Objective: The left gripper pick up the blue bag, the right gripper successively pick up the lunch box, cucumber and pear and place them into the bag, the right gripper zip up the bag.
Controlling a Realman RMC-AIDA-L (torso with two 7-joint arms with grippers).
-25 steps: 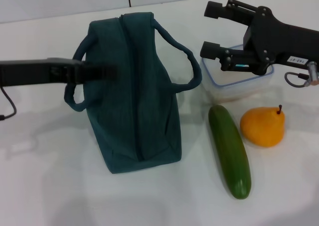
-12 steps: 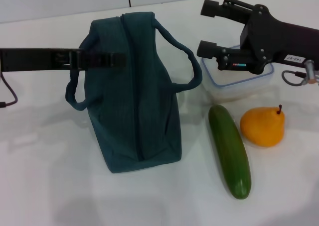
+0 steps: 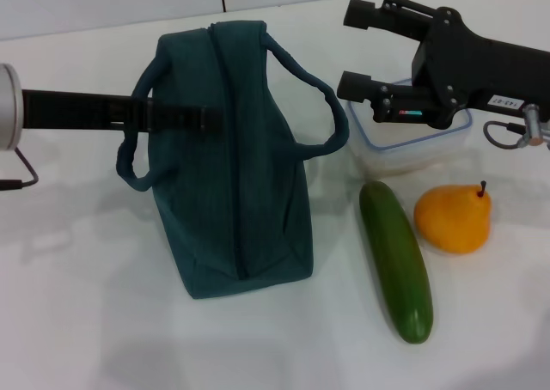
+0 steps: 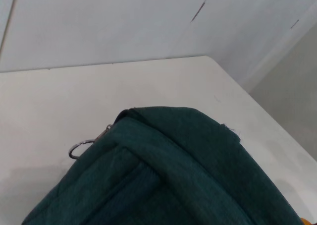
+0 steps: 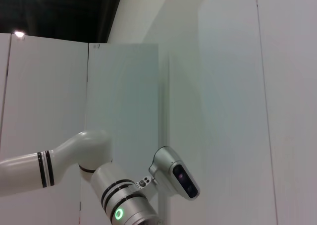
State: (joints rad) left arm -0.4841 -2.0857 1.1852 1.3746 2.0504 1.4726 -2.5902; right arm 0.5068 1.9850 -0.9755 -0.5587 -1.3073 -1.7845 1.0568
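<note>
Reaching from the left edge, the left gripper (image 3: 202, 118), grip unreadable, meets the blue bag (image 3: 232, 158) while the right gripper (image 3: 357, 51), spread wide, hovers over the lunch box (image 3: 412, 145) upper right, idle and pointing sideways.

A bag (image 3: 232, 158) stands on the worktop (image 3: 86, 304), left of centre. To its right, at the back, sits the lunch box (image 3: 411, 149). In front of the lunch box lie the cucumber (image 3: 395, 259), nearer the bag, and the pear (image 3: 453, 218) just to its right. The right gripper (image 3: 359, 50) hovers above the lunch box. The left gripper (image 3: 193, 118) reaches in from the left across the bag's upper part.
</note>
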